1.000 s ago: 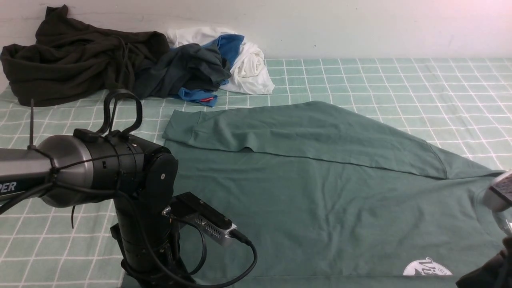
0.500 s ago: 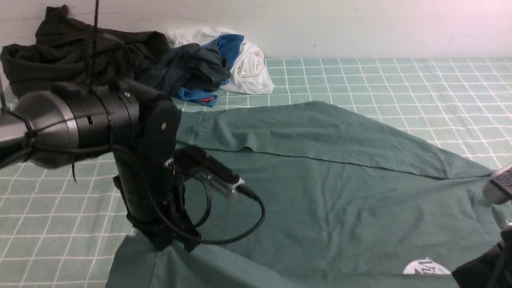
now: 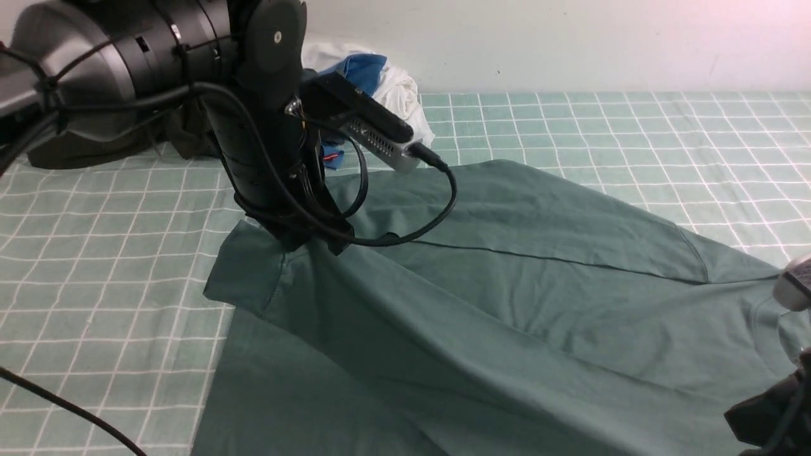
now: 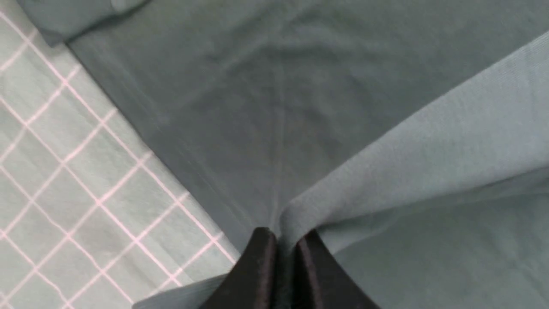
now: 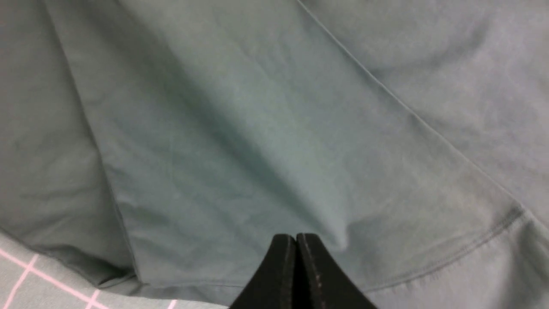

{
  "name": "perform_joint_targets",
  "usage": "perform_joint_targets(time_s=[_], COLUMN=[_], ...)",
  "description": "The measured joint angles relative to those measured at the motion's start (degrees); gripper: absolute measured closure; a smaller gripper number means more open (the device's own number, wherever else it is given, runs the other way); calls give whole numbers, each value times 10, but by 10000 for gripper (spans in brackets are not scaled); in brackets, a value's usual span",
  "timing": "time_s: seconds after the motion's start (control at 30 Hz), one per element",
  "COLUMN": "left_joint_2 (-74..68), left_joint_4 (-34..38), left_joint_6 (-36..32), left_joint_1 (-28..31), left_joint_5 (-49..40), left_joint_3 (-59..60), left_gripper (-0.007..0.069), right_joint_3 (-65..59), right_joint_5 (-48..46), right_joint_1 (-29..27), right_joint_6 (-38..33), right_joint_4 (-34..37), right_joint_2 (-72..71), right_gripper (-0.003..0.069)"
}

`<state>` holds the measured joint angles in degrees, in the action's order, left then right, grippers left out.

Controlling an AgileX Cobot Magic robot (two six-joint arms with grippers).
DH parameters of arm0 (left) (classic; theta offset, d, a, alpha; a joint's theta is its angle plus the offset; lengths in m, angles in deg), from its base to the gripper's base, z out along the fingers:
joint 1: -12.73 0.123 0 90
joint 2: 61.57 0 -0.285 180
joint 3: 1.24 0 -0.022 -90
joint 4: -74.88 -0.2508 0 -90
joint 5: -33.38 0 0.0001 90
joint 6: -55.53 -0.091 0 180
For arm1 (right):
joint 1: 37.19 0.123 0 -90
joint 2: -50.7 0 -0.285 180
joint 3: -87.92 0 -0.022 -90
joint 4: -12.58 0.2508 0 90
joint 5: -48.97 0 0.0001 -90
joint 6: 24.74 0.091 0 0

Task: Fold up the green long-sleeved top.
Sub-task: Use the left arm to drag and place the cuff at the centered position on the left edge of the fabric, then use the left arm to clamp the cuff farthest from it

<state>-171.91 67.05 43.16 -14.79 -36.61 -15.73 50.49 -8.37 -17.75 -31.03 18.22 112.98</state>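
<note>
Over checked bedding [image 3: 570, 126], left fingers [image 4: 257, 266] pinch the green long-sleeved top [image 3: 507, 304] (edge raised); right fingers [image 5: 283, 270] hover over it, shut and empty.

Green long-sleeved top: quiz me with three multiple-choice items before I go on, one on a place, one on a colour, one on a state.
1. Where does the heap of spare clothes lie?
A. On the far side, left of centre, by the wall
B. At the far right
C. At the near right corner

2. What colour is the checked cloth underneath?
A. Plain white
B. Pale green with white grid lines
C. Red stripes

3. How is the left hand?
A. Open in the air
B. Shut on a raised fold of the green long-sleeved top
C. Lying flat on bare cloth

Answers:
1 A: the front view shows the heap against the back wall.
2 B: white lines cross pale green squares.
3 B: the left wrist view shows it pinching green fabric that rises from the flat part.
</note>
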Motion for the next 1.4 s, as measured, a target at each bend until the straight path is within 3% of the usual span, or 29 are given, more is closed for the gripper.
perform_joint_targets(time_s=[0.33, 0.47, 0.63, 0.8, 0.97, 1.4], left_joint_2=[-111, -131, -141, -146, -180, -283], left_joint_4=[-67, -64, -37, 51, 132, 146], left_joint_6=[14, 36, 51, 55, 38, 78], left_joint_1=[3, 21, 56, 105, 160, 208], left_joint_5=[34, 50, 56, 48, 60, 185], left_joint_3=[-7, -24, -66, -123, -166, -184], left_gripper=[578, 506, 300, 178, 162, 162], right_joint_3=[0, 0, 0, 0, 7, 105], right_joint_5=[2, 2, 5, 27, 82, 73], right_joint_1=[0, 0, 0, 0, 0, 0], right_joint_6=[29, 30, 30, 46, 98, 119], right_joint_4=[-28, -28, -35, -51, -92, -130], right_joint_2=[0, 0, 0, 2, 11, 142], right_gripper=[673, 673, 673, 673, 673, 673])
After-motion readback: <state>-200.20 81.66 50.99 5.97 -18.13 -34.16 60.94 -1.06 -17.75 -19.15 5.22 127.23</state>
